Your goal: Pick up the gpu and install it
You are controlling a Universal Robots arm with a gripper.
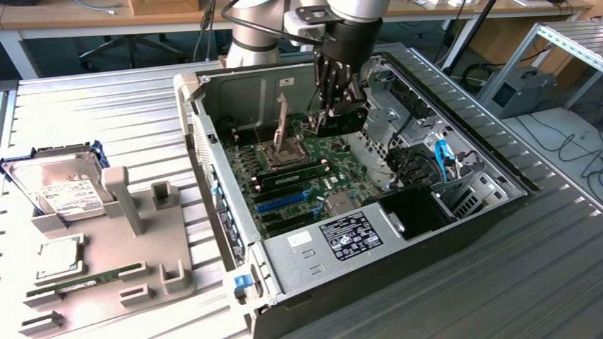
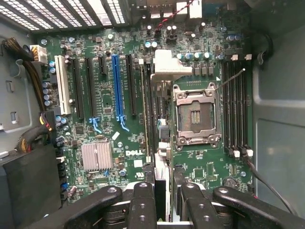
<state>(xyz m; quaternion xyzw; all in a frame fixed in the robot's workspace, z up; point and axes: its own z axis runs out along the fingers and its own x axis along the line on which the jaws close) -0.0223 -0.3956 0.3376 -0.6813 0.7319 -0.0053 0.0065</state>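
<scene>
Ribbed metal tabletop [image 1: 113, 120] carries an open computer case [image 1: 490, 183] lying on its side, with desks and cables behind it.

Starting at the fingers [image 2: 143, 205], we see them partly closed, the two dark pads pressing on either side of a thin card that runs edge-on between them. That card is the gpu [image 2: 153, 119], with its silvery end bracket at the far end from the wrist camera. In the exterior view, the gripper [image 1: 335, 106] has the gpu [image 1: 339, 123] hanging as a dark block below its tips, inside the case and above the motherboard [image 2: 105, 95]. We judge it is not yet seated.

We think the grip is on the card's upper edge so that the connector edge faces the board and stays free. In the wrist view the card lines up parallel with the long expansion slots, sitting between the blue slot [image 2: 116, 86] and the open CPU socket [image 2: 195, 114].

From there, the arm reaches in from the far side of the case, its wrist pointing straight down.

On the exterior view's left, well apart from the case, a grey holder [image 1: 141, 233] stands with a hard drive [image 1: 61, 187] and a green memory stick [image 1: 70, 286].
</scene>
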